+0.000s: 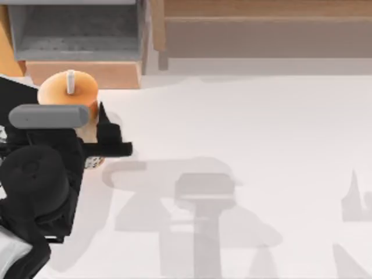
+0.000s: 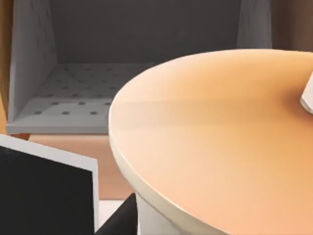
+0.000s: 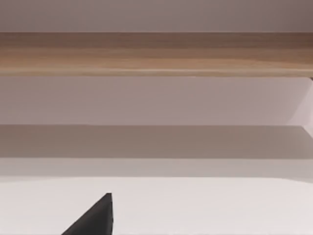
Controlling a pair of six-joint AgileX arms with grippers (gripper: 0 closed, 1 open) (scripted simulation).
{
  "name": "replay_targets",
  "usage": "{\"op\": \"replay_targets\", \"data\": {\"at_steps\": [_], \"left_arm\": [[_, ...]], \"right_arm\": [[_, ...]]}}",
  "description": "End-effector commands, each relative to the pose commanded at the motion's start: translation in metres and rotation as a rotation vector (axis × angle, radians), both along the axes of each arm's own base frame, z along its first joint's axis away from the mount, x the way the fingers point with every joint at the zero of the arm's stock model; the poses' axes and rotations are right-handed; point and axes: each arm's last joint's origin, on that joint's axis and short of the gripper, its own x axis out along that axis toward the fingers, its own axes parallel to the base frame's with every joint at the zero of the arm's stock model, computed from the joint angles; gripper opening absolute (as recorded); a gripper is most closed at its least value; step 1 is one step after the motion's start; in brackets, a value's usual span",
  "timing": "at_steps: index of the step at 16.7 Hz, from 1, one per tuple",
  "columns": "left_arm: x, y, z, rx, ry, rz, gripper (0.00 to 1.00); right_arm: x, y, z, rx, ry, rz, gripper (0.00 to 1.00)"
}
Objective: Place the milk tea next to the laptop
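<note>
Orange-lidded milk tea (image 1: 68, 88) looks pinched by the left end effector (image 1: 96, 131), so it's best kept upright until set down beside the laptop (image 2: 46, 191).

Tabletop (image 1: 244, 133): plain white, matte, spans the top view; grey shadows of the arms fall across its near half. Along the far edge, left: grey open box (image 1: 75, 29) with a perforated floor, sitting on an orange-tan base (image 1: 81, 74). Far edge, right: a long wooden ledge (image 1: 261, 9) above a grey panel. Milk tea (image 1: 68, 90) at the far-left corner; contact with the surface cannot be told.
</note>
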Motion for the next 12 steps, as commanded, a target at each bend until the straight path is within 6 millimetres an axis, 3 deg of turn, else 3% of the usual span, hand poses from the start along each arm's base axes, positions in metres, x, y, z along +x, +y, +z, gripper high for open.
{"op": "replay_targets", "data": {"at_steps": [12], "left_arm": [[0.0051, -0.0021, 0.0012, -0.042, -0.063, 0.008, 0.00]], "right_arm": [[0.0000, 0.0000, 0.0000, 0.000, 0.000, 0.000, 1.00]]}}
